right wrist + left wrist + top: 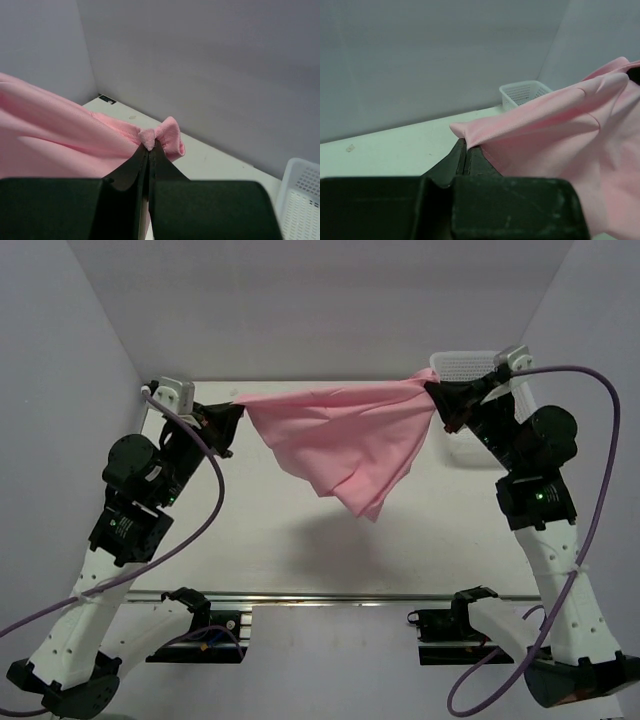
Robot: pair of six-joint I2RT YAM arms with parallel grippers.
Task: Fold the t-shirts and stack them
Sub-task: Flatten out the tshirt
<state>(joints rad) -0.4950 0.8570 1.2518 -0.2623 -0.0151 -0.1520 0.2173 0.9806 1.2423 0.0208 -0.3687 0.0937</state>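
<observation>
**Spreading step, before the first fold.** The pink t-shirt hangs in the air as a sagging sheet between the two arms. Its top edge is drawn into a nearly straight line, and one end of that line lies just in front of the white basket. The rest of the cloth droops away from the basket toward the near side and ends in a point above the table. Whether that point clears the table or brushes it cannot be told.

**Right gripper**: jaws pressed together on a small bunched tuft of the shirt's edge, just beside the basket.

**Left gripper**: jaws likewise clamped on a pinch of the edge, at the other end of the span, well apart from the basket.

Diagonal creases run across the cloth and one side hangs lower, so the shirt appears to be held at two points of one edge and is not yet squared. No fold is made and nothing is stacked, so the task stands near its start.

By this reading, the next move calls for lowering both arms together, away from the basket toward the near side. The hanging point would then land first and the cloth would lie out flat. The pull between the two grips should be even, since thin cloth may slip from a small pinch or land wrinkled.
</observation>
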